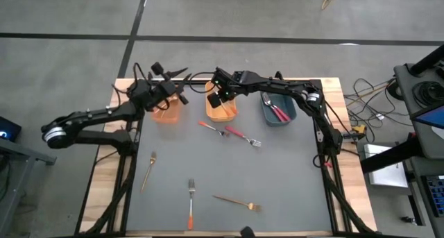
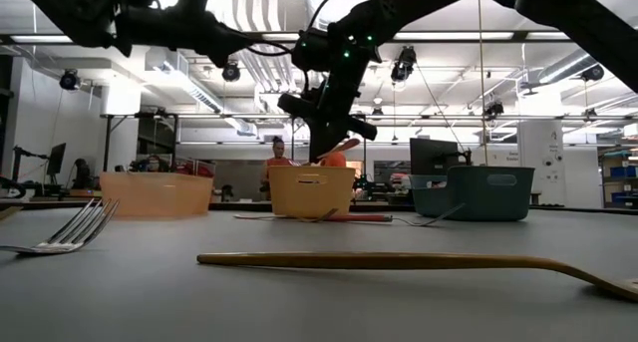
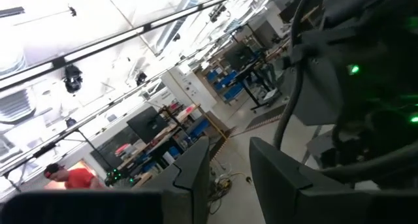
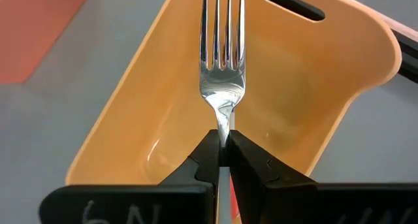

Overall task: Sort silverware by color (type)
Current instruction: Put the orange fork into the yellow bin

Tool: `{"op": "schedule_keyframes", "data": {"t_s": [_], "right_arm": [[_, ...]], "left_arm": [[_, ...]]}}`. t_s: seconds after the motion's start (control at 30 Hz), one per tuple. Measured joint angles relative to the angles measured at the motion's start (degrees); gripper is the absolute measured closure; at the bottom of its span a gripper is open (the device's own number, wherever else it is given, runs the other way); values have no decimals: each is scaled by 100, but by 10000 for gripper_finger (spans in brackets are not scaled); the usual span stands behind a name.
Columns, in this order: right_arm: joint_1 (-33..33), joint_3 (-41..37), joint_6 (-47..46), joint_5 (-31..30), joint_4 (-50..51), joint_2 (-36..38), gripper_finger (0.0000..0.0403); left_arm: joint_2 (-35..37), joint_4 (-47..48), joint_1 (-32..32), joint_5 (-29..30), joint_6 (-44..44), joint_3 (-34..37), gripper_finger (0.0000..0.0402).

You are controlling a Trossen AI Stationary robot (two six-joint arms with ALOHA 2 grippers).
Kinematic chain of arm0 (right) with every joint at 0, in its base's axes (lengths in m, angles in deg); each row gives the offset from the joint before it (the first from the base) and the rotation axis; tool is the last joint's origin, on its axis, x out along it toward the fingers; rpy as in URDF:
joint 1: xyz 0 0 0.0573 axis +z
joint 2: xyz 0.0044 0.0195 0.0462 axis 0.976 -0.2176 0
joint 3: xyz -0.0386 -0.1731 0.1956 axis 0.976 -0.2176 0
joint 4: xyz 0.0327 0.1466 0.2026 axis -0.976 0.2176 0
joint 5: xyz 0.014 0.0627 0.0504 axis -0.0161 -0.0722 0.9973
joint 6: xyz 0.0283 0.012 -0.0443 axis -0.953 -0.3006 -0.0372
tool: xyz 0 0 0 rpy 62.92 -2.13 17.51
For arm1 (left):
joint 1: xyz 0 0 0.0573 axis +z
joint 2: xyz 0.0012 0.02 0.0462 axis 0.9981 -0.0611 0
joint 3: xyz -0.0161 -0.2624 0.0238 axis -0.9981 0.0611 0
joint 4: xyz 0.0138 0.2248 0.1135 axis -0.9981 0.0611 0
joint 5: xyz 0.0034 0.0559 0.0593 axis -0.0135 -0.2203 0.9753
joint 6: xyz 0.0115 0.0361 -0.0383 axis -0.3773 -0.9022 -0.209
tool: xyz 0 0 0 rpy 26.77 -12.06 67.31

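My right gripper is shut on a silver-tined fork and hovers over the middle orange bin; the fingers hide the fork's handle. My left gripper is open and holds nothing, raised above the left orange bin and tipped toward the room. On the mat lie one red-pink-handled fork, two gold forks and two orange-handled forks. More red-pink forks lie in the blue bin. My right gripper pinches the fork by its narrow neck, just behind the tines, between the two fingertips. The fingers lie along the fork, and its tines point away from them toward the inside of the orange bin. The fork is lifted clear.
Three bins stand in a row along the table's far edge, two orange and one blue. The grey mat has open room between the loose forks. A person in red shows in the room beyond the table.
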Motion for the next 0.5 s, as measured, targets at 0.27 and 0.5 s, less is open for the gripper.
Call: {"op": "schedule_keyframes", "data": {"t_s": [0.27, 0.5], "right_arm": [[-29, 2, 74, 17, -314, -101, 385], [-101, 2, 94, 119, -357, -290, 385]], "left_arm": [[-302, -442, 40, -7, 0, 0, 310], [-323, -494, 64, -4, 0, 0, 310]]}}
